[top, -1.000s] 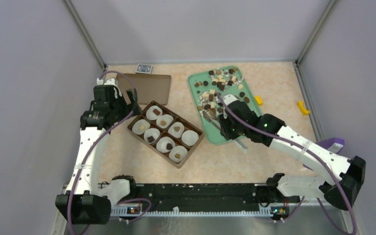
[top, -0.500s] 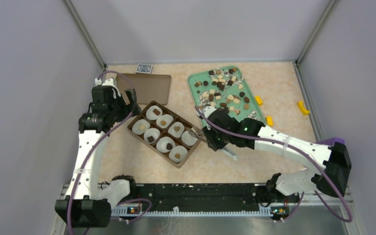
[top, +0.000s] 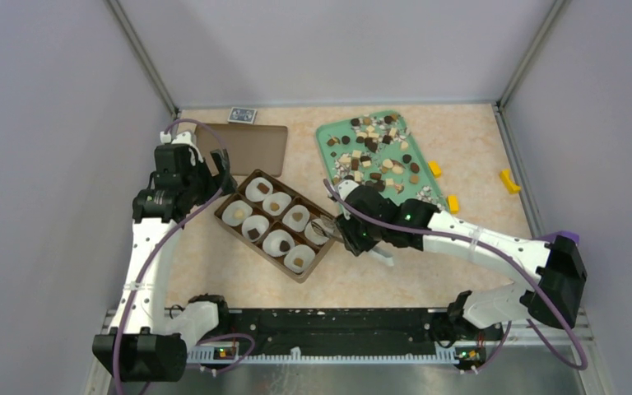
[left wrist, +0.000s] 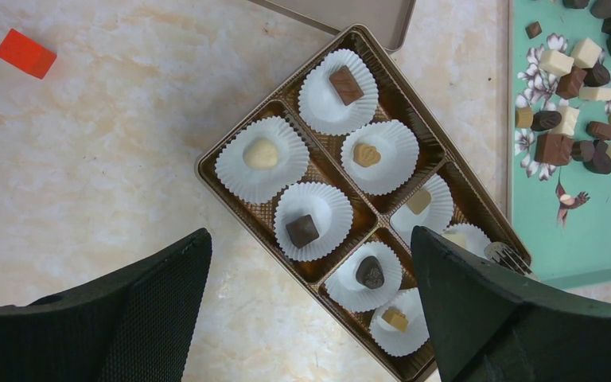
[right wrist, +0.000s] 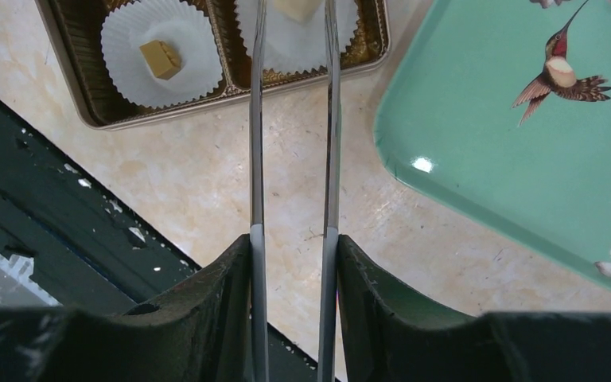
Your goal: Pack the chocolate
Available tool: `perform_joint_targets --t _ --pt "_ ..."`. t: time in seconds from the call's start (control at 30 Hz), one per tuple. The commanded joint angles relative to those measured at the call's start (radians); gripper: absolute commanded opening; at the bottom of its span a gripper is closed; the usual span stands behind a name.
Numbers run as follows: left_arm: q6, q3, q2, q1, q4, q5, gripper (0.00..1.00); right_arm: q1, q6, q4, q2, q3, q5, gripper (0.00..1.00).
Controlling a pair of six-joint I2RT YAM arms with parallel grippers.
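Tongs of the right gripper [top: 324, 227] have come from the green tray [right wrist: 525, 159] to the box [left wrist: 322, 155]. A cream chocolate [right wrist: 298, 6] sits between their narrow blades (gripped or not, I cannot tell). The left gripper [left wrist: 310, 233] hovers wide open, empty.

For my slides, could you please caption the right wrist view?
Right gripper straddling a cream chocolate in a corner cup of the box, beside green tray.

Bare table [top: 214, 263] runs along the near side and left of the brown four-compartment box [left wrist: 378, 213], save a small red block [left wrist: 24, 53] far left. To its right the green bird-patterned tray [right wrist: 477, 143] leaves a narrow strip, crossed by the thin fingers of the right gripper [top: 326, 225]. A flat brown lid [top: 247, 148] lies just behind, the left gripper [left wrist: 310, 239] overhead.
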Motion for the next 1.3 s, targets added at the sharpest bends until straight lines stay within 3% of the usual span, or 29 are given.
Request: perform_joint_targets --t 0.0,0.17,0.33,0.4,0.53,0.67,0.77,0.9,1.1,1.27 --pt "0.006 0.0 0.005 -0.003 0.033 0.007 0.99 0.017 0.014 0.028 0.0 0.005 0.007 0.39" --pt "0.004 0.006 0.007 -0.003 0.038 0.013 0.99 0.018 0.025 0.033 -0.023 0.006 0.04 0.36" --pt "-0.003 0.02 0.023 -0.003 0.039 0.031 0.99 0.017 0.086 0.036 -0.093 0.022 0.237 0.16" --pt "-0.004 0.026 0.028 -0.003 0.042 0.037 0.99 0.016 0.095 0.052 -0.136 0.017 0.284 0.13" --pt "0.002 0.023 0.029 -0.003 0.04 0.036 0.99 -0.07 0.118 0.003 -0.2 0.003 0.413 0.13" --pt "0.008 -0.001 0.018 -0.003 0.04 0.033 0.99 -0.308 0.235 -0.078 -0.291 -0.064 0.455 0.13" --pt "0.006 -0.022 0.01 -0.003 0.049 0.037 0.99 -0.411 0.307 -0.094 -0.393 -0.161 0.529 0.21" --pt "0.003 -0.031 0.024 -0.003 0.06 0.063 0.99 -0.48 0.409 -0.144 -0.453 -0.254 0.657 0.25" --pt "0.028 -0.02 0.06 -0.003 0.065 0.09 0.99 -0.662 0.446 -0.09 -0.459 -0.346 0.634 0.25" --pt "0.045 -0.003 0.082 -0.003 0.054 0.08 0.99 -0.736 0.522 -0.021 -0.441 -0.428 0.631 0.25"
